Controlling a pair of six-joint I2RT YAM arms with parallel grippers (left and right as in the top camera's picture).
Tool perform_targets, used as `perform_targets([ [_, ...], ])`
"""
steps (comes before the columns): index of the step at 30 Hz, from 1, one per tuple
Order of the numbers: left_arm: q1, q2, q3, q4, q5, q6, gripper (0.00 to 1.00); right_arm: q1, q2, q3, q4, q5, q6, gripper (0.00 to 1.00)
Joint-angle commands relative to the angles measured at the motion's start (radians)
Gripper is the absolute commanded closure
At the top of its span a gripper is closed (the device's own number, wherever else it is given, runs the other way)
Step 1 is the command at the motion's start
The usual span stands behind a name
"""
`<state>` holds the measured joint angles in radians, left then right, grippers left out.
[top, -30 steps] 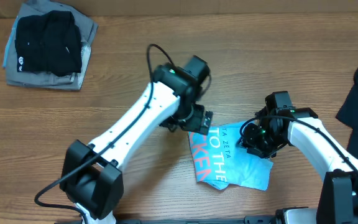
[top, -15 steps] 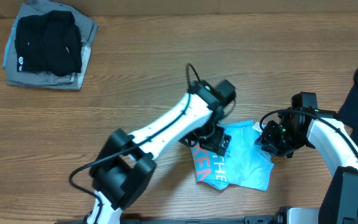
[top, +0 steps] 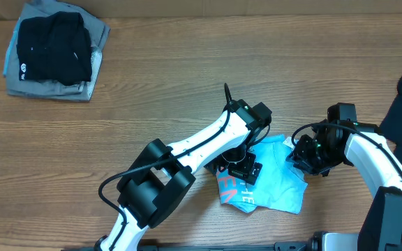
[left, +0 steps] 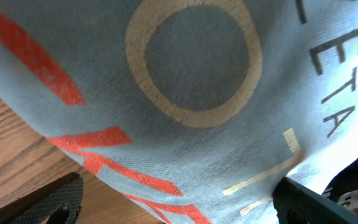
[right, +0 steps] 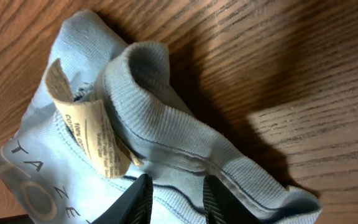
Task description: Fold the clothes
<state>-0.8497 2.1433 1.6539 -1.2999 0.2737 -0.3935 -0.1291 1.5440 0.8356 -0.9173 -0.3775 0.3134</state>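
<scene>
Overhead shows the light blue T-shirt bunched on the desk between both arms, near the front edge. Right pincer stands narrow, still open over the cloth beside the ribbed collar and its label — probably to anchor that end. Left pincer hangs wide over the lettered side, cloth filling its own camera's view but none gripped — likely placed to take a second hold so the shirt can be spread flat before folding.

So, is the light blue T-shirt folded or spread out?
Folded, roughly: the T-shirt lies as a small layered bundle, its lettering partly hidden.
</scene>
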Motion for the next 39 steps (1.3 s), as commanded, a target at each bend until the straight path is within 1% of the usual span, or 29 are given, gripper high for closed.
perform_targets([
  [1, -0.002, 0.011, 0.002, -0.005, -0.005, -0.015, 0.00, 0.000, -0.005, -0.003, 0.005, 0.002, -0.007, 0.69],
  [4, -0.001, 0.011, 0.002, -0.009, -0.007, -0.014, 0.00, 0.000, -0.005, -0.003, 0.005, 0.002, -0.007, 0.69],
  [5, 0.000, 0.011, 0.002, -0.011, -0.007, -0.014, 0.12, 0.000, -0.005, -0.003, 0.005, 0.002, -0.007, 0.69],
  [6, 0.001, 0.011, 0.002, -0.012, -0.008, -0.014, 0.38, 0.000, -0.005, -0.003, 0.005, 0.002, -0.007, 0.69],
  [7, 0.003, 0.011, 0.002, -0.013, -0.008, -0.014, 0.78, 0.000, -0.005, -0.003, 0.005, 0.002, -0.007, 0.69],
  [8, 0.005, 0.011, 0.002, -0.015, -0.007, -0.014, 0.82, 0.000, -0.005, -0.003, 0.007, 0.002, -0.007, 0.69],
  [14, 0.043, 0.004, 0.028, -0.039, -0.003, -0.014, 0.82, 0.000, -0.005, -0.003, 0.008, 0.002, -0.007, 0.69],
  [21, 0.053, 0.000, 0.139, -0.089, -0.002, 0.024, 0.81, 0.000, -0.005, -0.003, 0.015, 0.002, -0.007, 0.69],
  [29, 0.044, 0.000, 0.144, -0.104, 0.008, 0.031, 0.81, 0.001, -0.005, -0.003, 0.016, 0.002, -0.007, 0.70],
  [30, 0.044, 0.000, 0.142, -0.114, 0.008, 0.032, 0.81, 0.000, -0.005, -0.003, 0.016, 0.002, -0.007, 0.70],
  [31, 0.044, 0.000, 0.136, -0.118, 0.008, 0.031, 0.90, 0.001, -0.005, -0.003, 0.016, 0.002, -0.007, 0.70],
  [32, 0.043, 0.000, 0.125, -0.120, 0.008, 0.031, 0.96, 0.000, -0.005, -0.003, 0.016, 0.002, -0.007, 0.70],
  [39, 0.016, 0.000, 0.011, -0.072, 0.030, 0.030, 0.96, 0.000, -0.005, -0.003, 0.019, 0.002, -0.007, 0.70],
])
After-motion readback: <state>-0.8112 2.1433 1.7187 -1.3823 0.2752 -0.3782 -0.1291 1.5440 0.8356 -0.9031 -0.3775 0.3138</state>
